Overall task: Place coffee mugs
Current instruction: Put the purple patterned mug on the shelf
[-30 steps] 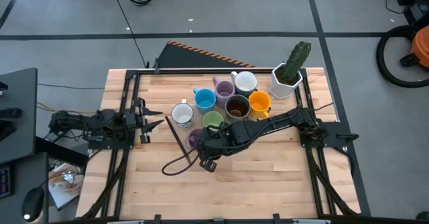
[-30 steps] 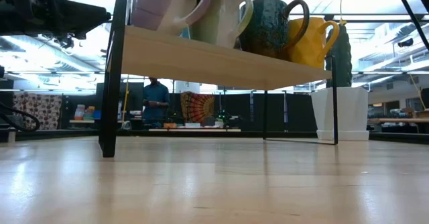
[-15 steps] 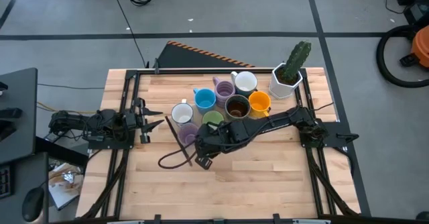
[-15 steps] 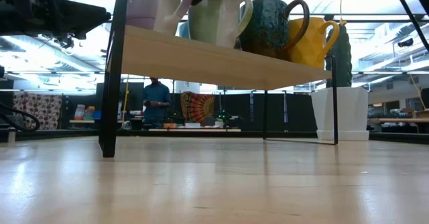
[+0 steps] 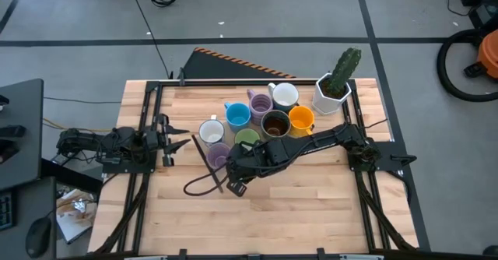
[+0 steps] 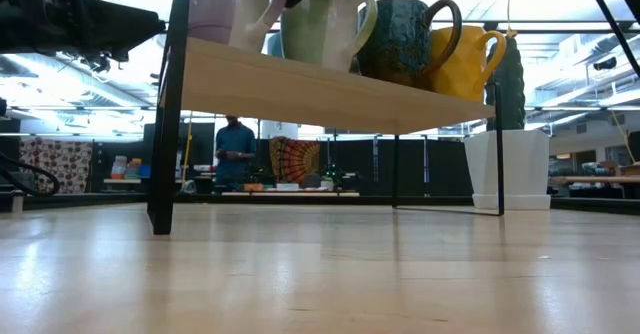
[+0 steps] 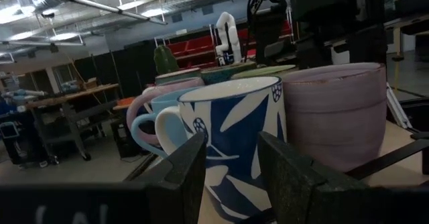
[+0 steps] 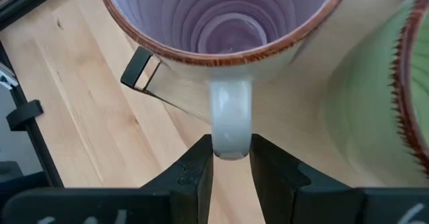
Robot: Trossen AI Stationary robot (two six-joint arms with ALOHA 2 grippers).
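— My right gripper [image 8: 230, 158] has just loosened around the handle of the lavender ceramic mug [image 5: 219, 156], now set on the raised wooden shelf [image 6: 330, 92] beside the green mug [image 5: 247, 139].

— Released?

— Nearly; the fingers stand partly apart. My left gripper [image 5: 166, 142] waits open at the table's left edge.

Both arms are dark and jointed, a black cable [image 5: 204, 188] looping off the right one, each end effector ending in two flat black fingers [image 8: 194, 174].

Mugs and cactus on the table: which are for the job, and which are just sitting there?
For the job: lavender mug at the right gripper, second lavender mug, two white mugs, blue mug, orange mug, green mug, brown mug.

Just sitting there: cactus pot, black cable.
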